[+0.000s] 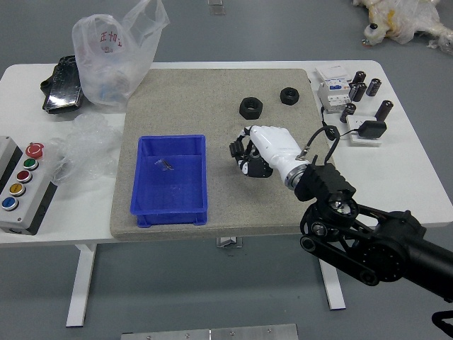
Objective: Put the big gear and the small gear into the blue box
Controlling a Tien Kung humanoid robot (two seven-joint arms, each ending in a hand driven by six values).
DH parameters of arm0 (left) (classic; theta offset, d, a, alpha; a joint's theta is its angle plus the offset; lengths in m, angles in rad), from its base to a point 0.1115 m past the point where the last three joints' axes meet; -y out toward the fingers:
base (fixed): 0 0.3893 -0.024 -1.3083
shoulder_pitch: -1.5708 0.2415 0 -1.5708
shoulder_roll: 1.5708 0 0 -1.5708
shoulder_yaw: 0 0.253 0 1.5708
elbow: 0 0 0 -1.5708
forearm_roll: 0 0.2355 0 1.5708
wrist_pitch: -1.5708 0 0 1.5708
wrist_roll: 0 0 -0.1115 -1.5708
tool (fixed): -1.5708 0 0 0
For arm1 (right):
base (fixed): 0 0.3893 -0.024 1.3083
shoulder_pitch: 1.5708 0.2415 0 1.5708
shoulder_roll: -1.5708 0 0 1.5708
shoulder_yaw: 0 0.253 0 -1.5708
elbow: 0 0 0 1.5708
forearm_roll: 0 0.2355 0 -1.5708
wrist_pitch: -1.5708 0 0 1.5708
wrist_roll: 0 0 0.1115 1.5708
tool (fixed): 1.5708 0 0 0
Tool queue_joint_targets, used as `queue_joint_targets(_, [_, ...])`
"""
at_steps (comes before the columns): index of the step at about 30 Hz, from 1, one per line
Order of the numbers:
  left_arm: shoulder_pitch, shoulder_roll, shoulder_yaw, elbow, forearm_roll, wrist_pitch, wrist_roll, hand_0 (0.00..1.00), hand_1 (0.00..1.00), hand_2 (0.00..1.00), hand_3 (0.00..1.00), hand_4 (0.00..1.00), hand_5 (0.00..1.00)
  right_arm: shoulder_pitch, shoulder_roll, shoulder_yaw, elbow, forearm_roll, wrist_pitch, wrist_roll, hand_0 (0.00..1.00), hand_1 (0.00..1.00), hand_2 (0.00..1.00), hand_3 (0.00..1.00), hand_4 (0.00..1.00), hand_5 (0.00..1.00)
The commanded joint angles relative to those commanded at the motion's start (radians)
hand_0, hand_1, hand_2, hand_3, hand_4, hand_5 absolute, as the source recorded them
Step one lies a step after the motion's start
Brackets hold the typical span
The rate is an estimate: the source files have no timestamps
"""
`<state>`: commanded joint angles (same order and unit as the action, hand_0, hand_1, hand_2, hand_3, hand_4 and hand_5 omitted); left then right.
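Box (170, 188) blue. Mat (159, 103) speckled grey-beige. Table (417, 173) white. Right hand (263, 150) white and black. Rings (250, 115) black. Buttons (30, 163) red, green, yellow, blue. Bag (113, 53) whitish, red print.

Right arm (354, 244): reaches in from the right edge of the head view, low down, slanting forward and to the left.
Forearm (389, 251): black, bulky, with round joint covers along its side.
Wrist (315, 183): in line with the forearm, dark metal and fittings packed behind the hand.
Cable (333, 134): black, arching in a loop above the wrist.
Right robot hand (274, 147): white shell uppermost, pointing left and slightly forward, digits at the far end.
Fingers (256, 168): black, bent inward and down, tips drawn together in a grip; the individual tips partly hide one another.
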<state>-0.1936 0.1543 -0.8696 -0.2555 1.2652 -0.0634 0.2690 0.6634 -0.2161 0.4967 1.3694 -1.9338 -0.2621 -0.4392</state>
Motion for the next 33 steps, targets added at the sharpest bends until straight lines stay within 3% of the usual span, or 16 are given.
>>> queue_joint_targets(1, [0.0, 0.0, -0.001, 0.0, 0.001, -0.001, 0.001, 0.74, 0.618, 0.62, 0.773, 0.762, 0.591, 0.012, 0.019, -0.016, 0.005, -0.003, -0.01, 0.005, 0.313, 0.515, 0.55, 0.569, 0.197, 0.168])
queue_joint_targets(6, [0.0, 0.0, -0.008, -0.001, 0.012, -0.004, 0.004, 0.74, 0.618, 0.62, 0.773, 0.762, 0.591, 0.065, 0.105, -0.093, -0.011, -0.009, -0.028, 0.018, 0.313, 0.515, 0.55, 0.569, 0.197, 0.168])
queue_joint_targets(7, [0.0, 0.0, -0.01, -0.002, 0.014, -0.004, 0.005, 0.74, 0.618, 0.62, 0.773, 0.767, 0.595, 0.074, 0.117, -0.105, -0.019, -0.01, -0.027, 0.018, 0.376, 0.642, 0.668, 0.678, 0.223, 0.211])
queue_joint_targets(12, [0.001, 0.002, -0.016, -0.002, 0.022, -0.006, 0.007, 0.74, 0.618, 0.62, 0.773, 0.767, 0.595, 0.104, 0.145, -0.142, -0.066, -0.016, -0.007, 0.01, 0.376, 0.642, 0.668, 0.678, 0.223, 0.211])
queue_joint_targets(13, [0.002, 0.003, -0.017, -0.002, 0.023, -0.006, 0.008, 0.74, 0.619, 0.621, 0.773, 0.767, 0.598, 0.105, 0.146, -0.144, -0.073, -0.017, -0.001, 0.007, 0.42, 0.751, 0.812, 0.782, 0.441, 0.256])
queue_joint_targets(18, [0.004, 0.002, -0.023, -0.003, 0.028, -0.007, 0.011, 0.74, 0.619, 0.621, 0.773, 0.767, 0.598, 0.102, 0.144, -0.145, -0.096, -0.017, 0.022, -0.002, 0.42, 0.751, 0.812, 0.782, 0.441, 0.256])
queue_joint_targets(19, [0.004, 0.001, -0.024, -0.003, 0.029, -0.007, 0.011, 0.74, 0.619, 0.621, 0.773, 0.767, 0.599, 0.101, 0.144, -0.146, -0.097, -0.017, 0.025, -0.003, 0.478, 0.85, 0.94, 0.959, 0.715, 0.3])
queue_joint_targets(24, [0.002, -0.001, -0.021, -0.003, 0.026, -0.008, 0.01, 0.74, 0.619, 0.621, 0.773, 0.767, 0.599, 0.099, 0.142, -0.143, -0.095, -0.011, 0.033, -0.004, 0.478, 0.85, 0.94, 0.959, 0.715, 0.3])
queue_joint_targets(25, [0.002, -0.001, -0.019, -0.003, 0.024, -0.007, 0.009, 0.74, 0.619, 0.62, 0.773, 0.767, 0.6, 0.099, 0.14, -0.137, -0.091, -0.006, 0.031, -0.002, 0.481, 0.862, 0.957, 0.984, 0.804, 0.314])
queue_joint_targets(26, [0.001, -0.001, -0.017, -0.003, 0.023, -0.007, 0.008, 0.74, 0.619, 0.62, 0.773, 0.767, 0.6, 0.099, 0.138, -0.131, -0.087, -0.003, 0.028, 0.001, 0.481, 0.862, 0.957, 0.984, 0.804, 0.314])
queue_joint_targets(30, [0.0, -0.001, -0.016, -0.003, 0.023, -0.008, 0.008, 0.74, 0.619, 0.62, 0.773, 0.767, 0.6, 0.099, 0.123, -0.076, -0.092, 0.015, -0.019, 0.025, 0.481, 0.862, 0.957, 0.984, 0.804, 0.314])
queue_joint_targets(31, [0.0, -0.001, -0.016, -0.003, 0.023, -0.008, 0.008, 0.74, 0.619, 0.62, 0.774, 0.767, 0.6, 0.1, 0.117, -0.054, -0.103, 0.02, -0.035, 0.031, 0.453, 0.827, 0.91, 0.94, 0.792, 0.316])
queue_joint_targets(33, [0.0, -0.001, -0.017, -0.003, 0.024, -0.009, 0.008, 0.74, 0.619, 0.62, 0.774, 0.767, 0.6, 0.105, 0.106, -0.017, -0.138, 0.029, -0.047, 0.034, 0.453, 0.827, 0.91, 0.94, 0.792, 0.316])
